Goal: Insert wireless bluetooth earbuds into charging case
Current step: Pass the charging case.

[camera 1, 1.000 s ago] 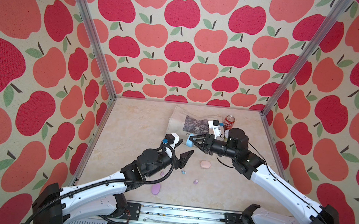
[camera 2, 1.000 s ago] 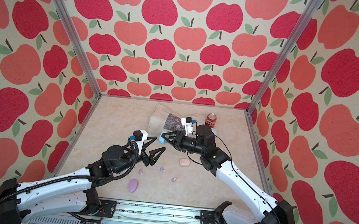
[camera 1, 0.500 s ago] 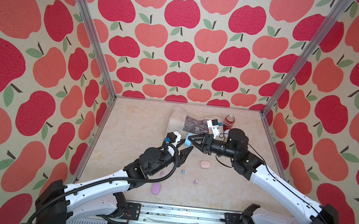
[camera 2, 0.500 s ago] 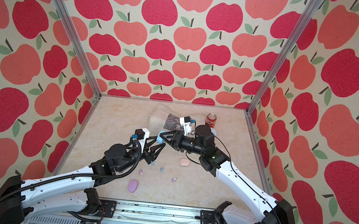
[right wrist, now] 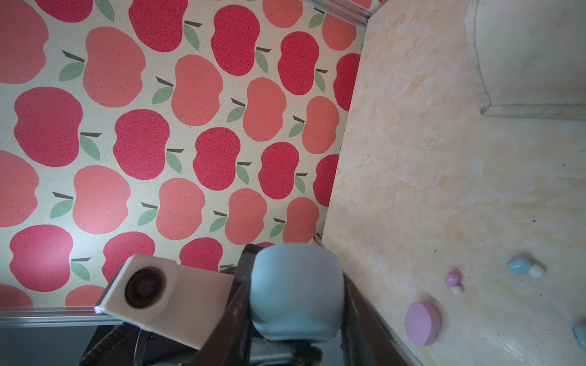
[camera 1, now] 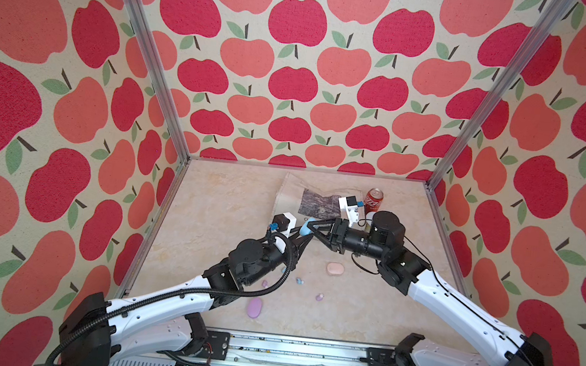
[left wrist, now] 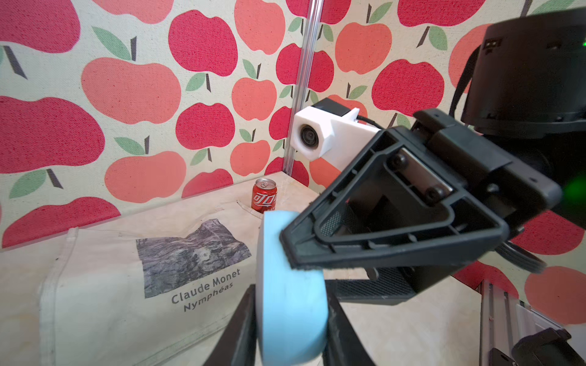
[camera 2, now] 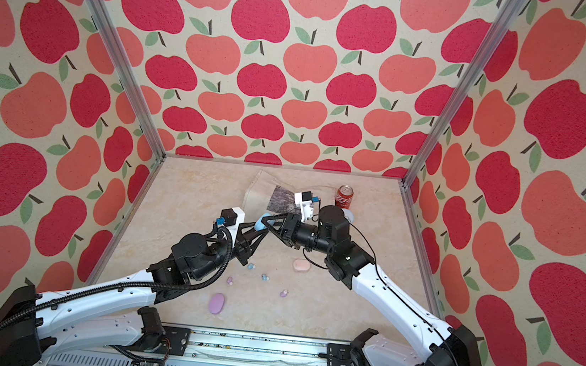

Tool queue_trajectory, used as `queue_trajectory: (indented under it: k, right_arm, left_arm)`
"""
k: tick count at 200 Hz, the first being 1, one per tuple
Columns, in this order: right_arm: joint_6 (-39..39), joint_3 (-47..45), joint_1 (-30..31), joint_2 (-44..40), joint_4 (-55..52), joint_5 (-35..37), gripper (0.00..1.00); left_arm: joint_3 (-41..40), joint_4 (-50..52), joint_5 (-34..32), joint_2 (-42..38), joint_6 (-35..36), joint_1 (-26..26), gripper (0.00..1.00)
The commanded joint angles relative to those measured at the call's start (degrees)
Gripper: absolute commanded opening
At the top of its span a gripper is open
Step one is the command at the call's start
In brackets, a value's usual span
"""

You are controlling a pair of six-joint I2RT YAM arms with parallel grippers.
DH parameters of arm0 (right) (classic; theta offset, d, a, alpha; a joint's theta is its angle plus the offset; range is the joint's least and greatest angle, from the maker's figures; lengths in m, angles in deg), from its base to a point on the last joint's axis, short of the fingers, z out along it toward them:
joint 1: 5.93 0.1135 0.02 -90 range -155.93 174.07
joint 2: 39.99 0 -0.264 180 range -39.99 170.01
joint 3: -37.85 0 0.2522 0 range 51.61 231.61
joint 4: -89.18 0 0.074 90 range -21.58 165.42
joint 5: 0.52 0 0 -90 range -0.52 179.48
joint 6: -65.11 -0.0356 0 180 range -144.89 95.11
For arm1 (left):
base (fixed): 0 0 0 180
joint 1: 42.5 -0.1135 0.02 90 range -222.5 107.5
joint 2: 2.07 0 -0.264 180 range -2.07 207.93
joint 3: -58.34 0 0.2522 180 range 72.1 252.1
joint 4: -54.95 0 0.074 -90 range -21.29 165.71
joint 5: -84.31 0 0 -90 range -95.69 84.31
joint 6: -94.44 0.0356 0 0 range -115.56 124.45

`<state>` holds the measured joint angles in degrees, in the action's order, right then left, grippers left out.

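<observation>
Evidently the step in hand is readying the light blue oval plastic case (left wrist: 290,320), not yet loading it. Both arms meet on it in mid-air, raised above the marbled table (camera 1: 228,221), beyond the pale pink oval case (camera 1: 335,268) that lies there, and a little to that pink case's left. The right gripper (camera 1: 311,227) is clamped on the blue case. In the left wrist view the left gripper (camera 2: 256,229) shows a finger pressed to each side of it, so I judge that it grips too. No lid stands open that I can see.

The tiny bean-shaped light blue earbuds (camera 1: 299,280) and lilac earbuds (camera 1: 319,297) lie loose on the table, on the robot's side of the pink case and to its left, well apart from both grippers. I cannot find any pale pink ones. A lilac oval case (camera 1: 255,307) lies nearer the robot again.

Next, I judge, one gripper must hold the base steady while the other prises up the lid. The shell is smooth and could slip or twist.
</observation>
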<state>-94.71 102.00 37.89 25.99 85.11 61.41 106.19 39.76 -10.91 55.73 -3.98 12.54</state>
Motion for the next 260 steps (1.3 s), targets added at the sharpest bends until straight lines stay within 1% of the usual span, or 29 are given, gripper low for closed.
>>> queue_trajectory:
  k: [1,30,58,73,96,127,143,155,169,178,196,260]
  right_arm:
    - [-0.26,-0.81,0.52,0.12,2.17,-2.11,0.26]
    - [-0.08,-0.65,0.27,0.20,1.87,-2.93,0.34]
    - [0.67,0.28,-2.04,-0.36,0.21,-6.61,0.49]
    - [1.46,1.26,-4.43,-0.58,-1.15,-11.05,0.56]
    - [4.15,4.16,-8.17,0.08,-5.12,-20.56,0.64]
    - [6.18,7.71,-11.99,2.18,-7.83,-34.14,0.68]
    - [6.90,9.24,-12.59,3.24,-7.93,-38.89,0.69]
    - [8.87,10.52,-12.66,3.93,-9.64,-41.00,0.71]
    - [11.78,11.58,-12.61,4.40,-13.34,-41.07,0.74]
    - [14.00,12.08,-12.55,4.66,-16.02,-40.46,0.74]
    - [15.95,12.27,-12.12,4.86,-18.23,-39.25,0.74]
    - [15.96,12.97,-8.83,6.85,-16.28,-36.49,0.73]
  left_arm:
    - [2.56,-0.97,1.42,0.47,-0.01,0.39,0.23]
    - [2.61,-0.12,1.60,-0.08,0.97,0.32,0.16]
    - [2.64,3.63,3.14,-2.51,3.29,-0.54,0.13]
    - [2.87,7.31,5.55,-4.64,4.72,-1.64,0.12]
    - [3.68,14.54,11.10,-8.66,7.66,-3.74,0.12]
    - [6.25,24.30,16.11,-12.39,14.95,-5.32,0.11]
    - [7.98,28.32,17.57,-13.08,18.97,-5.58,0.11]
    - [9.36,30.84,18.05,-13.06,21.46,-5.56,0.11]
    - [10.46,32.00,18.00,-12.96,22.60,-5.57,0.11]
    - [10.89,31.84,17.75,-12.93,22.67,-5.57,0.11]
    - [11.09,30.69,17.67,-12.77,22.58,-5.39,0.11]
    - [11.53,27.21,17.87,-9.92,21.79,-4.61,0.10]
